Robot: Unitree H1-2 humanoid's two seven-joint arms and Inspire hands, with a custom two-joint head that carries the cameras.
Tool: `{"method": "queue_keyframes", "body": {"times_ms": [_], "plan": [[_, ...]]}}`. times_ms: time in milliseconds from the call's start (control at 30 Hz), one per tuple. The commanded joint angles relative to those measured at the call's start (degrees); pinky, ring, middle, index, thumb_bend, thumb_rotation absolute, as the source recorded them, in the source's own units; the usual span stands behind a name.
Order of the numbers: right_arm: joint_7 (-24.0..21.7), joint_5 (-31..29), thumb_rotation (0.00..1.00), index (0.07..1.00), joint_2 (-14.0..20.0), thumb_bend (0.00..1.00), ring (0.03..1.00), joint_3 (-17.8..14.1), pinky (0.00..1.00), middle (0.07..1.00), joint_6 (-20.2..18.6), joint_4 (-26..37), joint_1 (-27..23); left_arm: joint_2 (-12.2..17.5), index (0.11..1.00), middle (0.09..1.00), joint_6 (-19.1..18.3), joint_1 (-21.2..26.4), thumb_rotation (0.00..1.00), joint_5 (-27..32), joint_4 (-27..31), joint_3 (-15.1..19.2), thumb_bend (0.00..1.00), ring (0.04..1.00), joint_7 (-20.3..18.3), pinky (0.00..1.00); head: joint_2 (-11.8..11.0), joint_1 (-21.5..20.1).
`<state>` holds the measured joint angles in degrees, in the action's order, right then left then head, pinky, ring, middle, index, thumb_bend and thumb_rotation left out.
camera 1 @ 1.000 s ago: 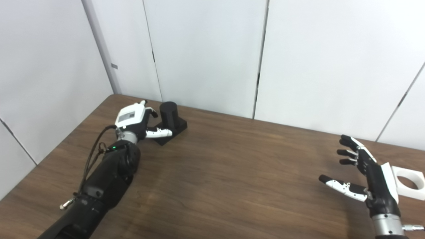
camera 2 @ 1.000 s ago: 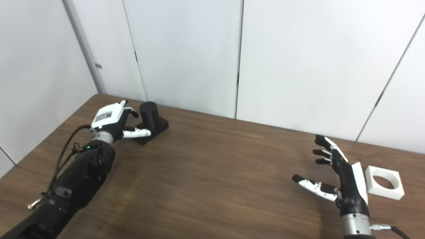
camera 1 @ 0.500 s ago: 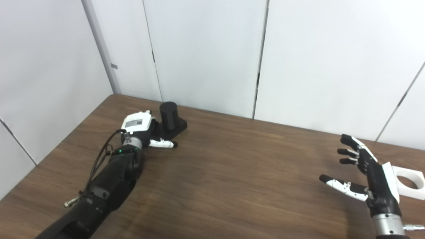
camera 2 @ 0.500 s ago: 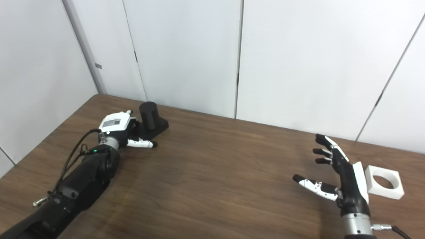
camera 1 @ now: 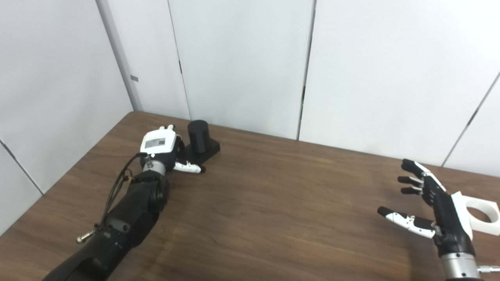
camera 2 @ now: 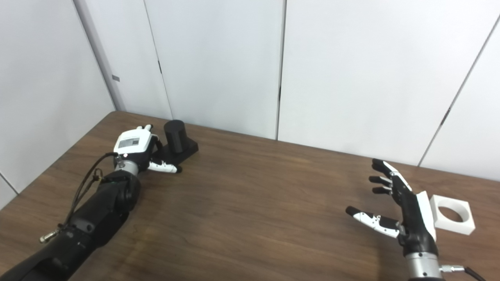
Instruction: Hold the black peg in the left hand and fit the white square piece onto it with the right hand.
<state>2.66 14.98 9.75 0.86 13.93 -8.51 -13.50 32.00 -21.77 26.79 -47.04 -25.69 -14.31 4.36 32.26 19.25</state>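
Note:
The black peg [camera 1: 198, 136], a short cylinder on a square black base, stands on the brown table [camera 1: 273, 203] at the far left. My left hand [camera 1: 162, 150] lies just left of it, fingers spread by the base and the thumb stretched along its front edge; it does not hold the peg. The white square piece [camera 2: 453, 214] with a round hole lies flat at the right edge. My right hand [camera 2: 402, 207] hovers open, palm facing left, just left of the piece and not touching it.
White wall panels [camera 1: 242, 62] close off the back and left sides of the table. The table's left edge runs diagonally near my left arm [camera 1: 117, 222].
My left hand dropped lower beside the peg. The right hand barely shifted. The peg and white piece stayed put.

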Motion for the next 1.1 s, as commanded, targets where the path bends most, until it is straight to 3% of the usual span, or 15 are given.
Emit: {"method": "queue_keyframes", "body": {"times_ms": [0, 100, 400, 567, 833, 967, 1067], "plan": [[0.34, -0.55, 0.08, 0.830, 0.54, 0.61, 0.736, -0.40, 0.64, 0.830, 1.11, 1.85, -1.40, 1.56, 0.510, 0.944, 0.18, 1.53, 0.11, 0.05, 0.65, 1.01, 0.58, 0.954, 1.20, 0.84, 0.01, 0.04], [0.42, -0.50, 0.11, 0.830, 0.73, 0.61, 0.735, -0.38, 0.64, 0.829, 1.84, 1.29, -1.49, 1.46, 0.486, 0.913, 1.09, 1.21, 0.07, 1.14, 1.34, 1.40, 0.53, 0.927, 1.18, 0.82, 0.12, 0.03], [0.40, -0.80, 0.17, 0.831, 0.82, 0.59, 0.744, -0.43, 0.65, 0.835, 1.42, 1.42, -1.48, 1.07, 0.482, 0.849, 7.63, -0.25, 0.06, 3.83, 2.66, 2.33, 0.52, 0.843, 3.28, 0.63, 0.47, -0.03], [0.14, -0.70, 0.19, 0.830, 0.93, 0.58, 0.746, -0.52, 0.65, 0.831, 0.19, 2.43, -1.30, 0.78, 0.482, 0.804, 13.49, -1.29, 0.06, 3.35, 2.33, 1.91, 0.52, 0.788, 8.01, 0.58, 0.69, -0.39], [0.18, -0.57, 0.18, 0.831, 1.04, 0.57, 0.749, -0.40, 0.64, 0.842, 0.61, 2.33, -1.73, 0.84, 0.484, 0.816, 21.88, -2.54, 0.06, 4.26, 4.16, 0.18, 0.52, 0.806, 7.23, 0.65, 1.15, -1.72], [0.57, 0.00, 0.23, 0.832, 1.02, 0.58, 0.747, -0.33, 0.64, 0.835, 0.90, 1.59, -2.12, 0.41, 0.484, 0.833, 23.43, -2.94, 0.06, 4.55, 6.12, -0.27, 0.53, 0.831, 5.60, 0.68, 1.52, -2.74], [0.92, 0.13, 0.25, 0.828, 1.02, 0.59, 0.744, -0.32, 0.65, 0.832, 2.00, 0.61, -2.43, 0.08, 0.485, 0.842, 23.77, -3.14, 0.06, 3.97, 7.88, -0.91, 0.53, 0.833, 4.28, 0.64, 1.76, -3.38]]}}
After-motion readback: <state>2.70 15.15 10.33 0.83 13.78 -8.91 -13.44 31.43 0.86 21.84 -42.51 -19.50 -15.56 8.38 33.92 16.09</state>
